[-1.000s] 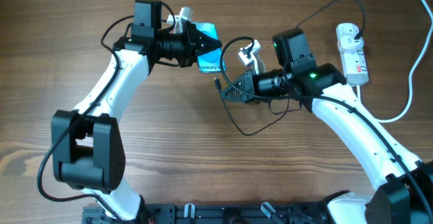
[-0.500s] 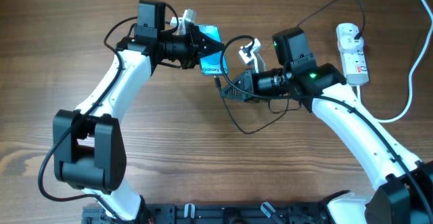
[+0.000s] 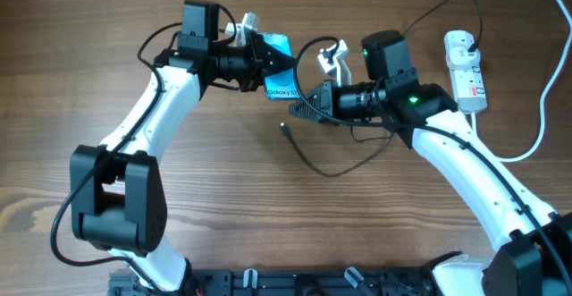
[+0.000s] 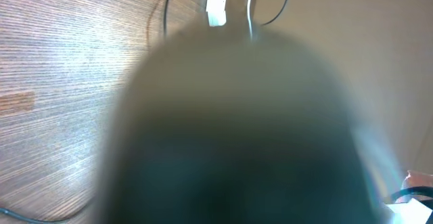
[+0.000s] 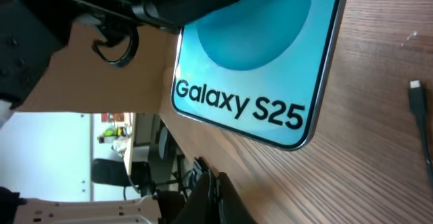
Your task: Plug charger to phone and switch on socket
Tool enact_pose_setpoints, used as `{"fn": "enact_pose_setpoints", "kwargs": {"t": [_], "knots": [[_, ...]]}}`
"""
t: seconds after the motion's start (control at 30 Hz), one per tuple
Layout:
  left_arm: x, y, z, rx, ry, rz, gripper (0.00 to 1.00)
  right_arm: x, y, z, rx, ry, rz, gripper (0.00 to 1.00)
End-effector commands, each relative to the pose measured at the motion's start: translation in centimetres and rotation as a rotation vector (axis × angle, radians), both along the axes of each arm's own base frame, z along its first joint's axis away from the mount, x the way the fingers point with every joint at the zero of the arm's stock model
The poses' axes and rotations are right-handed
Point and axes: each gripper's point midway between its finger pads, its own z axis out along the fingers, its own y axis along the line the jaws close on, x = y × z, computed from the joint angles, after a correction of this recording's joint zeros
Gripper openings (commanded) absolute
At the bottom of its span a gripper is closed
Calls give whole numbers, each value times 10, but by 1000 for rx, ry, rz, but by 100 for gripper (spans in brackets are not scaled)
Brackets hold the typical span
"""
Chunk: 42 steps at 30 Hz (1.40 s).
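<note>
Phone (image 3: 281, 83) is tilted up from the table (image 3: 268, 233), clamped across its middle by the left gripper (image 3: 264, 60) in the upper middle of the overhead view. Its lower edge, under the Galaxy S25 text, is bare. It looks rigid, light and slick, so that middle grip seems sensible. Charger (image 3: 284, 129) lies loose on the wood just below the phone, its tip apart from the right gripper (image 3: 302, 111), which hovers beside the phone's lower edge holding nothing I can see; its jaws are shut. That cable looks limp and near weightless, the tip small and stiff, so I'd pinch just behind the connector. Socket (image 3: 466, 71) rests at upper right, well apart.
</note>
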Motion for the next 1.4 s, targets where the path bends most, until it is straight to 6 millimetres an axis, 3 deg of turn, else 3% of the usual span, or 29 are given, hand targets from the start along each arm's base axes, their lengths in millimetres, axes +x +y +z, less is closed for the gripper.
{"fn": "enact_pose_setpoints", "kwargs": {"t": [0.0, 0.1, 0.23, 0.3, 0.6, 0.67, 0.73, 0.83, 0.97, 1.13, 1.17, 1.23, 1.37], "knots": [[2, -2, 5, -8, -12, -6, 4, -4, -5, -1, -29, 2, -6, 7], [14, 8, -5, 58, -22, 64, 4, -13, -14, -25, -157, -62, 40, 26], [34, 51, -9, 59, 81, 221, 4, -15, -22, -60, -397, -196, 93, 44], [38, 84, -16, 65, 148, 296, 4, -16, -13, -82, -495, -246, 138, 49], [39, 174, -31, 64, 290, 493, 4, 22, 15, -141, -892, -569, 383, 50], [35, 183, -33, 71, 299, 502, 4, 24, 18, -163, -911, -552, 400, 48], [31, 187, -36, 83, 298, 495, 4, 25, 18, -192, -932, -514, 422, 36], [31, 188, -36, 88, 286, 490, 4, 36, 23, -217, -943, -525, 409, 25], [31, 188, -36, 88, 286, 490, 4, 53, 18, -218, -1003, -560, 337, 18], [31, 188, -36, 88, 286, 490, 4, 20, 8, -229, -988, -417, 418, 9], [31, 188, -36, 88, 286, 490, 4, 17, 7, -230, -987, -404, 425, 10], [31, 188, -36, 88, 286, 490, 4, 18, 8, -229, -985, -409, 423, 36], [31, 188, -36, 88, 286, 489, 4, 16, 6, -230, -991, -401, 432, 42]]}}
